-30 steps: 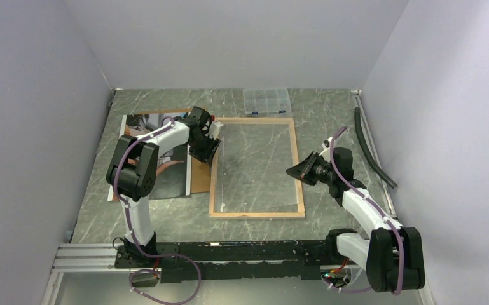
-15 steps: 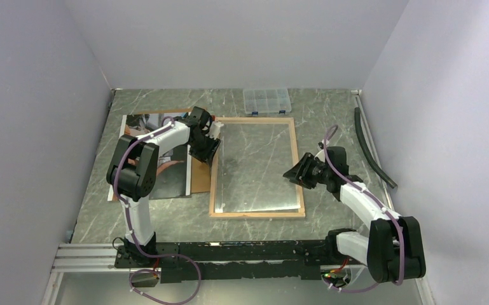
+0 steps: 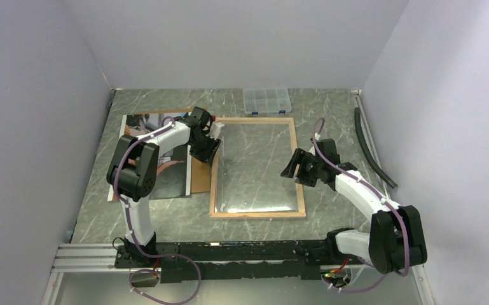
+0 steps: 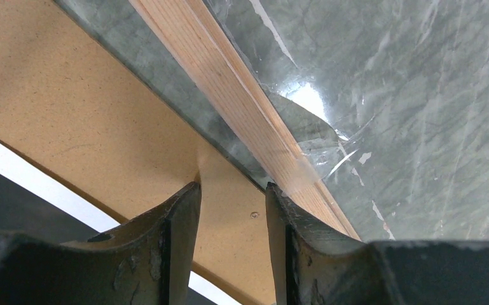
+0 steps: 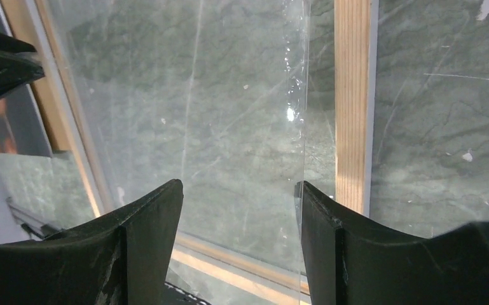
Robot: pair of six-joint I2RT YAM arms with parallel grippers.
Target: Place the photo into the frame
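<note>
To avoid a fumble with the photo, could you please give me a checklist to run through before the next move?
1. Frame lying back up, wood side showing: ok.
2. Pane seated in the frame: cannot tell; the right wrist view shows a gap between its edge and the border.
3. Right hand open and empty, over the frame's right side: ok.
4. Left hand empty: ok; its fingers are apart above the backing board.
5. Photo free to lift: cannot tell; the backing board lies under its right edge and the left arm crosses above it.
</note>
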